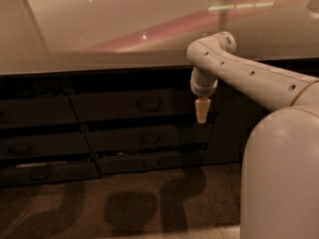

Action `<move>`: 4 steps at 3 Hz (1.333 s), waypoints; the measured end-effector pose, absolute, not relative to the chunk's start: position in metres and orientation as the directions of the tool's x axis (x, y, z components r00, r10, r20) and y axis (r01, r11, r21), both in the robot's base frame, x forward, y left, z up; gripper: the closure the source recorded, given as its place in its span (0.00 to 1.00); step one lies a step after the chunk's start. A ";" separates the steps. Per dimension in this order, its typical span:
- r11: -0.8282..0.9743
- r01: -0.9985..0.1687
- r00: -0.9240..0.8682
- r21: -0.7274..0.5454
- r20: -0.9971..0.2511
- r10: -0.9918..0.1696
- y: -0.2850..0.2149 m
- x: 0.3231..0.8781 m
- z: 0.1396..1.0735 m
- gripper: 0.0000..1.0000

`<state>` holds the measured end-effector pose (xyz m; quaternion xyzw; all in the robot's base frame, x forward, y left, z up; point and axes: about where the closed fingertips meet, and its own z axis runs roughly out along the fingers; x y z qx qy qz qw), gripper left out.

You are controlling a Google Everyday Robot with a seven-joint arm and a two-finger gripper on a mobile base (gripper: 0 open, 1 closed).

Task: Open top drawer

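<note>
The top drawer is a wide dark front just under the pale countertop, with a small dark pull at its middle. Its front sits about level with the cabinet face. My gripper hangs from the white arm with its cream fingers pointing down and wide open, holding nothing. It is in front of the drawer's right end, to the right of the pull and apart from it.
Two slimmer drawers with like pulls sit below the top one. Another column of drawers is at the left. A plain dark door is at the right. My white base fills the lower right, above brown floor.
</note>
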<state>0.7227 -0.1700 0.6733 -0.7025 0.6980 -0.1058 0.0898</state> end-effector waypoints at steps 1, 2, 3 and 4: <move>-0.009 -0.962 0.003 -0.274 0.023 -1.000 -0.170 0.723 0.673 0.00; -0.029 -0.966 0.045 -0.256 -0.057 -0.997 -0.171 0.724 0.669 0.00; -0.058 -0.988 0.095 -0.144 -0.264 -0.960 -0.179 0.711 0.640 0.00; -0.058 -0.988 0.095 -0.144 -0.264 -0.960 -0.179 0.711 0.640 0.00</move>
